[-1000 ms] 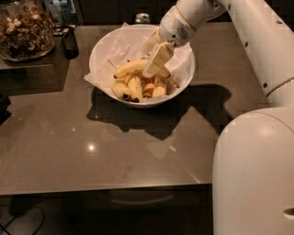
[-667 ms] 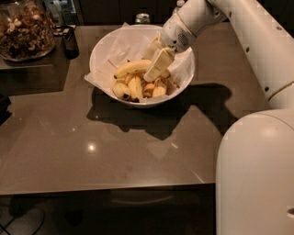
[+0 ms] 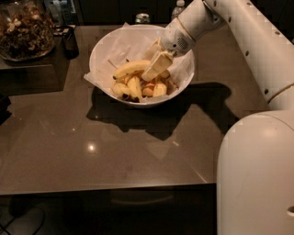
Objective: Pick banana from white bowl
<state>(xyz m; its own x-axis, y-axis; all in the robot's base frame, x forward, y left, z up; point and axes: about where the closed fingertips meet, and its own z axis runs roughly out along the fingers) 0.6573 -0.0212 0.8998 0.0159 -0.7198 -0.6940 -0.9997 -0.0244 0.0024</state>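
The white bowl (image 3: 98,56) stands on the dark table, lined with crumpled white paper. The long clean yellow banana (image 3: 130,69) lies across the top of the fruit pile inside it, curving from left to centre. My gripper (image 3: 155,68) reaches down into the bowl from the upper right. Its pale tip is at the right end of the long banana, touching or just above it. I cannot tell if it holds the banana.
Shorter spotted bananas (image 3: 134,87) and a small orange fruit (image 3: 148,91) lie lower in the bowl. A glass jar of nuts (image 3: 25,30) stands at the far left, with a dark object (image 3: 70,41) beside it. A can (image 3: 143,18) and a bottle (image 3: 178,8) stand behind the bowl. My white base (image 3: 257,174) fills the lower right.
My gripper has moved slightly down, deeper into the bowl toward the long banana. The fruit has not visibly shifted.
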